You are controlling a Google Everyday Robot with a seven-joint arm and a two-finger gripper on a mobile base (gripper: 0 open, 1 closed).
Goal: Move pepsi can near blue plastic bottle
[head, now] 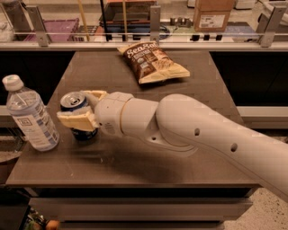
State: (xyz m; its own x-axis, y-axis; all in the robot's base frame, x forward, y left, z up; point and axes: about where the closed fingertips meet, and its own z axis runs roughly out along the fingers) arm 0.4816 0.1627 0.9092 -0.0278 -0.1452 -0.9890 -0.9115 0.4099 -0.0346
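Note:
The pepsi can [76, 104], dark blue with a silver top, stands upright at the left of the brown table [135, 170]. My gripper [82, 110] is shut on the can, one cream finger [75, 120] across its front and the other behind it. The can's base is at or just above the tabletop. The blue plastic bottle [30, 116], clear with a white cap and white label, stands upright at the table's left edge, a short gap to the left of the can. My white arm [198, 134] reaches in from the lower right.
A brown snack bag [151, 62] lies flat at the back middle of the table. A glass rail and shelves with boxes [215, 13] run behind the table. The table's left edge is close to the bottle.

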